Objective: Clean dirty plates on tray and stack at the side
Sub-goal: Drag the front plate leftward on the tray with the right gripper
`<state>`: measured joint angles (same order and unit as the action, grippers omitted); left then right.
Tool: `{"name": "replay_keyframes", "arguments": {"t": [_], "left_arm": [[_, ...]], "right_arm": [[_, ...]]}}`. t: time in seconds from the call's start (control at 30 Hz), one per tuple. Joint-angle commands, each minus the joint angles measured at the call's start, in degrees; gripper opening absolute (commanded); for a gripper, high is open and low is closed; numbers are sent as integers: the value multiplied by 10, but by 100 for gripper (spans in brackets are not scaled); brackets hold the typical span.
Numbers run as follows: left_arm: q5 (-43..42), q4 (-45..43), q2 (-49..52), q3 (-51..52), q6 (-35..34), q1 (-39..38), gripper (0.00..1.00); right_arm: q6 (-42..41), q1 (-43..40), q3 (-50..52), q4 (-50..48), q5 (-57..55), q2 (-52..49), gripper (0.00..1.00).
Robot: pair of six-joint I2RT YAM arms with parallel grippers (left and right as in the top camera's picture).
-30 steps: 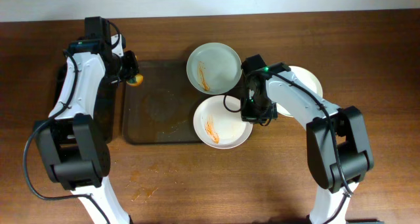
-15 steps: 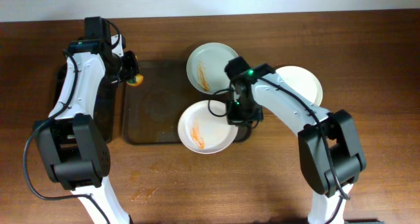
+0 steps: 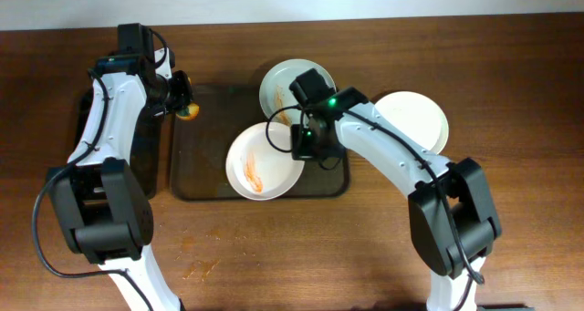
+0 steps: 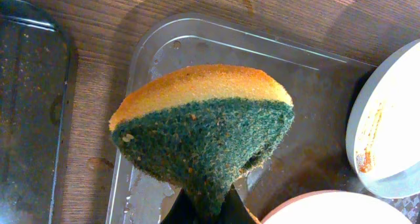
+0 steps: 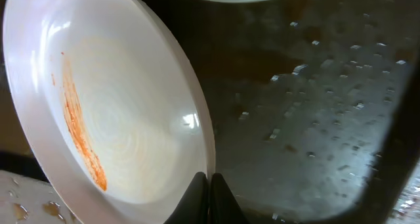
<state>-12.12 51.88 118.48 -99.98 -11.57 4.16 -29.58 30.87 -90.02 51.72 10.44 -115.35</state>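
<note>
1. Counter (image 3: 529, 92) shows bare wood to the right of and in front of the tray (image 3: 205, 179). That leaves stacking room beside the clean-looking plate (image 3: 420, 110), which already sits off the tray to the right.
2. The tray's left half is open, wet and speckled, and the narrow black tray (image 4: 29, 119) lies just beside its left rim.
3. The streaked plate (image 3: 263, 160) has travelled leftward over the last second, from the tray's right edge to its middle, near the front rim. I judge it is being brought toward the sponge for wiping. A second streaked plate (image 3: 278, 88) sits at the back right corner, close behind it.
4. The sponge (image 4: 203, 132), green side up, hangs over the tray's back left corner, pinched by the left end effector (image 4: 207, 209).
5. The right end effector (image 5: 210, 184) is clamped on the moving plate's rim.
</note>
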Motion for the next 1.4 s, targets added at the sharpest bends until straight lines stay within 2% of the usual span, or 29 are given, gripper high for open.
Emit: {"name": "replay_keyframes", "arguments": {"t": [0.0,0.67,0.7,0.77,0.8,0.87,1.03,1.17,1.23,1.37], "left_arm": [[0,1,-2,-6,9,-2,1],[0,1,-2,-6,10,-2,2],[0,1,-2,-6,10,-2,1],[0,1,-2,-6,9,-2,1],[0,2,-2,-6,9,-2,1],[0,2,-2,-6,9,-2,1],[0,2,-2,-6,10,-2,1],[0,2,-2,-6,10,-2,1],[0,2,-2,-6,10,-2,1],[0,2,-2,-6,9,-2,1]], "right_arm": [[-10,25,-10,-14,5,5,4],[-39,44,-9,-105,28,-26,4],[-39,44,-10,-103,29,-26,8],[-39,38,-10,-84,29,-26,26],[-39,35,-10,-71,31,-26,31],[-40,28,-10,-61,31,-26,37],[-84,28,-10,-108,13,-53,41],[-145,28,-10,-161,-40,-76,41],[-145,28,-10,-181,-52,-80,38],[-147,30,-9,-184,-19,-88,16]]}}
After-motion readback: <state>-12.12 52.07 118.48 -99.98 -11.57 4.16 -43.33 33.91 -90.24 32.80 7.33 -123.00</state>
